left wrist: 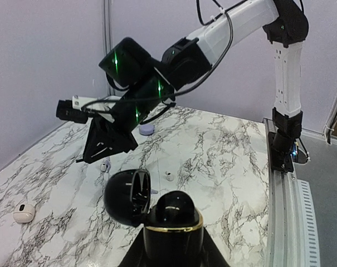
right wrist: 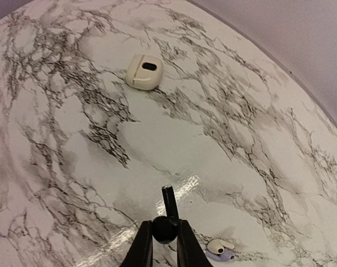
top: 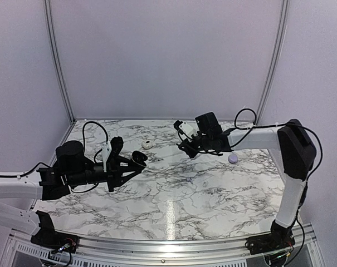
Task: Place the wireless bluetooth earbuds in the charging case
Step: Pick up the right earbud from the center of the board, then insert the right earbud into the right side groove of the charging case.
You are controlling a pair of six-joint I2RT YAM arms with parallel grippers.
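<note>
Black charging case [left wrist: 171, 214], lid open, sat clamped in my left pincer [left wrist: 172, 253], raised close beside the white case [top: 147, 144]. My right pincer [right wrist: 164, 238] pinched a black earbud [right wrist: 165, 227] farther from the white case. A white earbud [right wrist: 218, 245] lay on the marble well apart from it.

Left arm [top: 12, 192] and right arm [top: 293, 192] of white tubes and black joint housings, loose black cables [top: 245, 109], green lights [left wrist: 116, 58] on right wrist, black fingers [right wrist: 140, 250], black bases [top: 268, 240] at 5 and 7 o'clock
</note>
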